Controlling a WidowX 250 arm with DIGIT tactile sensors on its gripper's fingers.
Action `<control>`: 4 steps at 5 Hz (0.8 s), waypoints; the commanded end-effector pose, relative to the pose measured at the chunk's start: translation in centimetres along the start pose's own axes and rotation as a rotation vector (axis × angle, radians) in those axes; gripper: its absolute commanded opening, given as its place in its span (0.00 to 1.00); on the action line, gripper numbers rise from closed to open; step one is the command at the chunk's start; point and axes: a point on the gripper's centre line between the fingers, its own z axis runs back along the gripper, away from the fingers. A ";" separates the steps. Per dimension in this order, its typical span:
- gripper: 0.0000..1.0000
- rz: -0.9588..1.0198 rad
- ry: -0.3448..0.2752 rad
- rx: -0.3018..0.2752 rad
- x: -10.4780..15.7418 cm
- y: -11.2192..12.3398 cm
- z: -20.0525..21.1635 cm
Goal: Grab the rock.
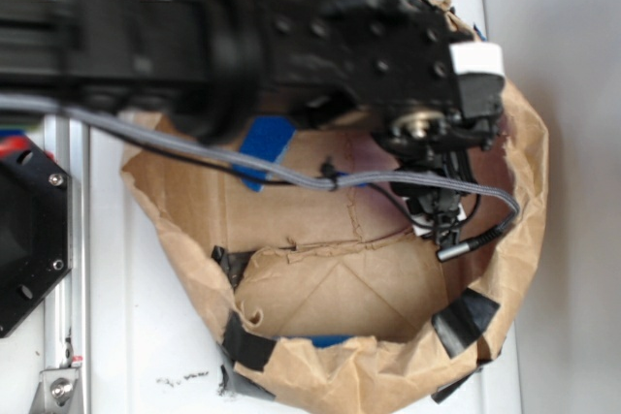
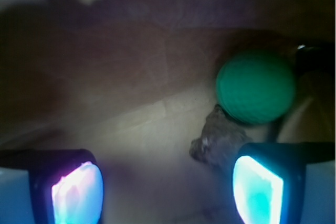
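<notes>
The arm (image 1: 243, 36) reaches over a brown paper bag (image 1: 194, 239) with a rolled rim that sits on a white counter (image 1: 126, 336), and its gripper (image 1: 441, 206) hangs down inside the bag near the right wall. In the exterior view the rock cannot be seen, since the arm and the bag wall hide that corner.

The wrist view shows the bag's floor. The rock (image 2: 220, 140), a lumpy brown-grey stone, lies on the paper, touching or nearly touching the ball (image 2: 256, 86), which sits just behind it. The gripper (image 2: 168, 187) is spread wide: its two fingers show at the bottom corners, lit blue-white, with bare paper between them. The rock is not centred in that gap. It lies hard against the right-hand finger (image 2: 257, 190) in the picture and looks partly overlapped by it, though the blur makes it hard to say whether they touch.

The step in hand seems to be the approach: the gripper is low and open, but nothing is held yet. The next move probably calls for a shift toward the rock's side so the stone comes between the fingers, not under one of them, then a short descent and a squeeze. The ball is the worry. It is so near that a finger coming down on the far side could knock it or catch it with the rock, so the fingers would better straddle the rock across the line that keeps clear of the ball.
</notes>
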 end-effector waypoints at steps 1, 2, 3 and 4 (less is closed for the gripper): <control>1.00 -0.019 -0.031 0.023 2.0 0.5 -0.8; 1.00 -0.046 -0.041 0.031 1.3 1.2 -0.3; 1.00 -0.082 -0.071 0.010 0.9 0.8 0.9; 1.00 -0.082 -0.094 -0.047 0.2 1.7 3.0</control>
